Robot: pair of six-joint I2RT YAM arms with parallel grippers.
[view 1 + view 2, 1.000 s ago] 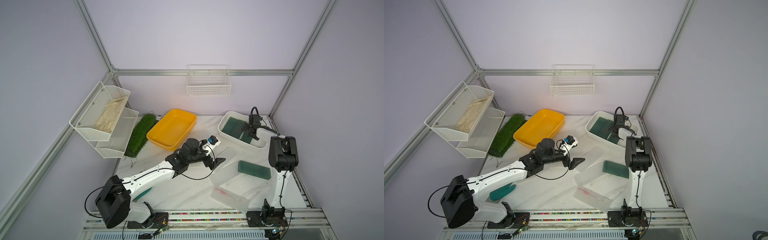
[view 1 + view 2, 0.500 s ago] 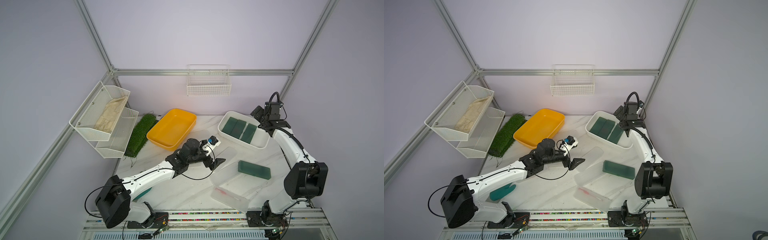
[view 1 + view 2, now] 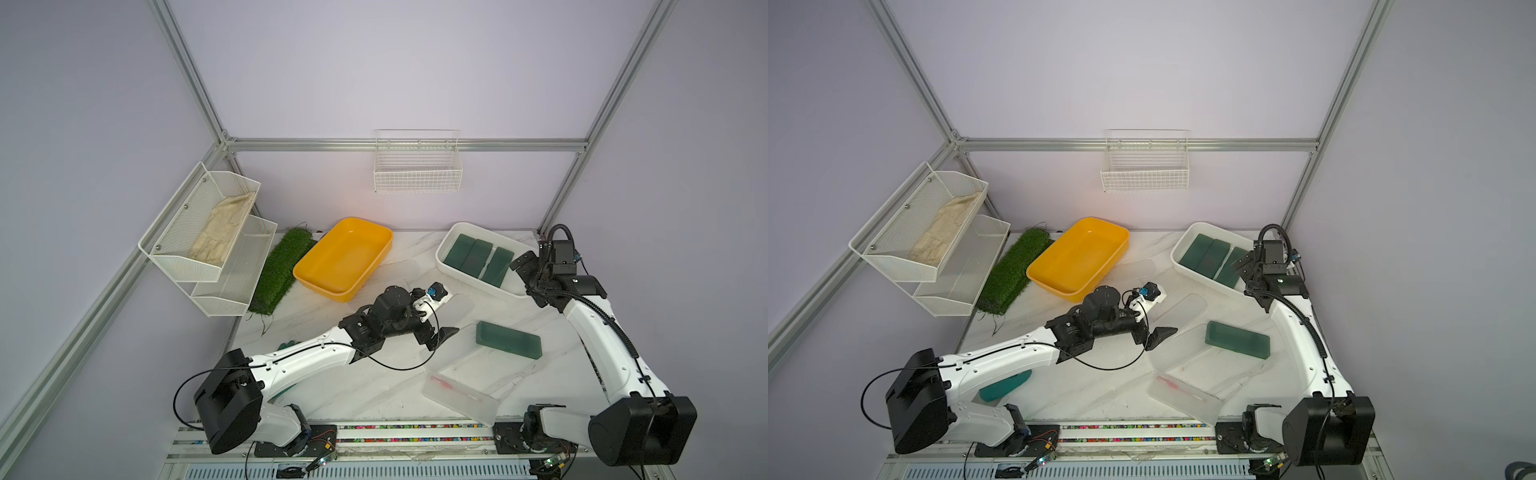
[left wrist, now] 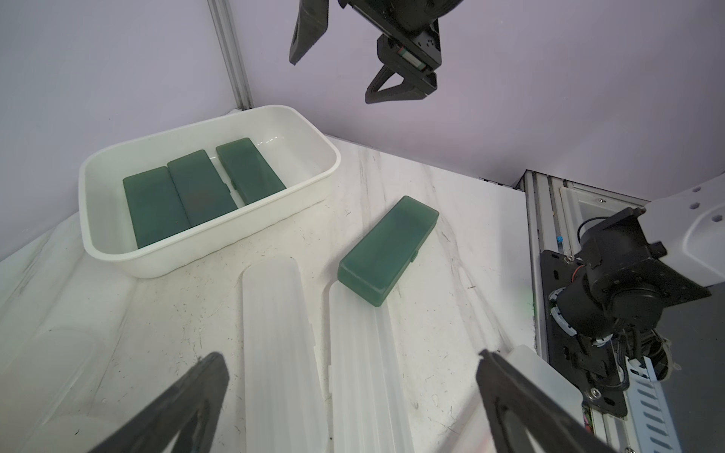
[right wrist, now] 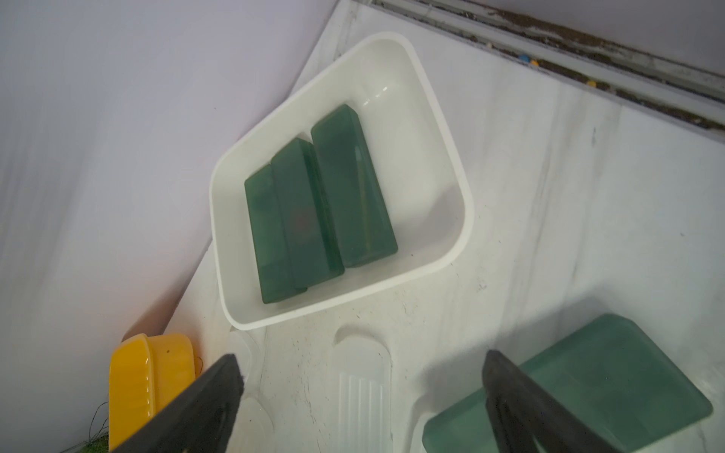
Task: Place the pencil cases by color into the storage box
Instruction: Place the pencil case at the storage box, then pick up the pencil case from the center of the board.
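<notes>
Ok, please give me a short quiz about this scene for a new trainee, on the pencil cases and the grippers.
1. How many green pencil cases lie in the white storage box?
2. True or false: the left gripper and the right gripper are both open and empty.
3. The loose green case lies: A in the yellow tray; B outside the box, beside clear cases; C in the wire basket.
Key: 1 three; 2 true; 3 B.

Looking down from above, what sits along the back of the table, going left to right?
A mesh shelf rack → grass mat → yellow tub → white box holding three green pencil cases.
</notes>
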